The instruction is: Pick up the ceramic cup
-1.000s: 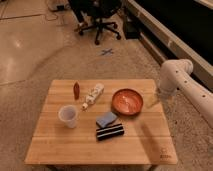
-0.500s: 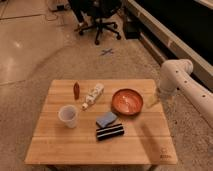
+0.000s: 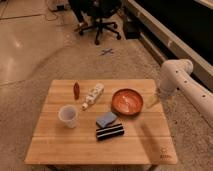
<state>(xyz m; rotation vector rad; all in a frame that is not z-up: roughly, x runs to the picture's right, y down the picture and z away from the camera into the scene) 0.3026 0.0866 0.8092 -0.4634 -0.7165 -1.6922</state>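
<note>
The ceramic cup (image 3: 68, 116) is a small pale tapered cup with no handle, standing upright on the left part of the wooden table (image 3: 60, 147). My white arm (image 3: 176, 75) comes in from the right. My gripper (image 3: 152, 100) hangs low at the table's right edge, just right of the orange-red bowl (image 3: 127, 101) and far from the cup.
A small brown object (image 3: 76, 90) and a white bottle lying on its side (image 3: 93, 95) sit behind the cup. A blue pad (image 3: 106, 119) and a black-and-white striped packet (image 3: 110, 132) lie mid-table. An office chair (image 3: 100, 15) stands on the floor beyond.
</note>
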